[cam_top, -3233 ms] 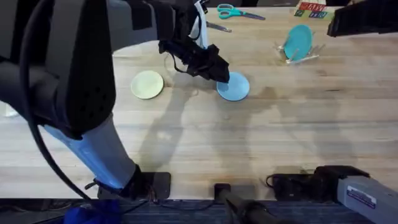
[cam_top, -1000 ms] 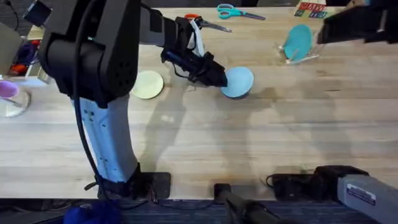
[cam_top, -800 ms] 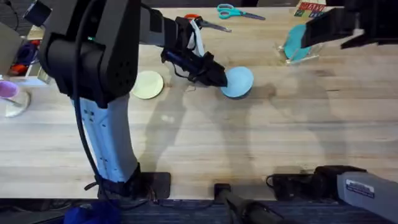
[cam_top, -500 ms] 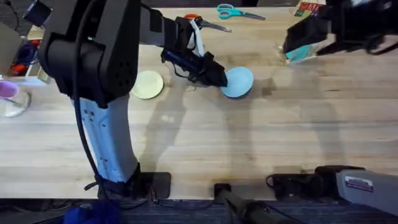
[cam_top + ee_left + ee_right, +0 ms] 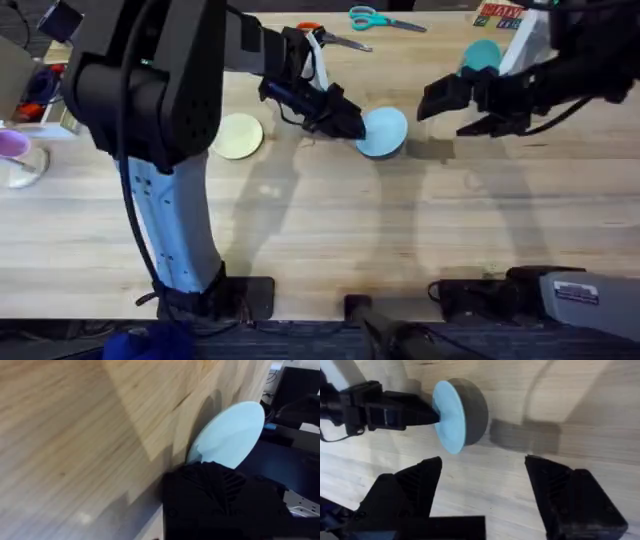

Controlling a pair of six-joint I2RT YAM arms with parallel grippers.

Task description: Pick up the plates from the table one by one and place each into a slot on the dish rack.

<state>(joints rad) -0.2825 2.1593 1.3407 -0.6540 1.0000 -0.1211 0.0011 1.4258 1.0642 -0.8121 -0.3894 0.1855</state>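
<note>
Overhead, left fingers (image 5: 345, 122) clench the light blue plate (image 5: 383, 132) tilted off the counter (image 5: 400, 230), right fingers (image 5: 452, 112) spread just beside it.

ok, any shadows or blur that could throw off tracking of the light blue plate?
Overhead: the left arm's near link looms dark; the plate is lit, arm shadows streaking the table. Right wrist: a dark shadow patch lies beside the plate. Left wrist: the left hand covers the plate's lower edge.

Nothing's really reading clearly here. The white sticker (image 5: 583, 297) on the right arm's base is showing a few lines of print, too tiny to make out, and the red card (image 5: 499, 15) at the table's far edge is carrying coloured letters I can't decipher.
</note>
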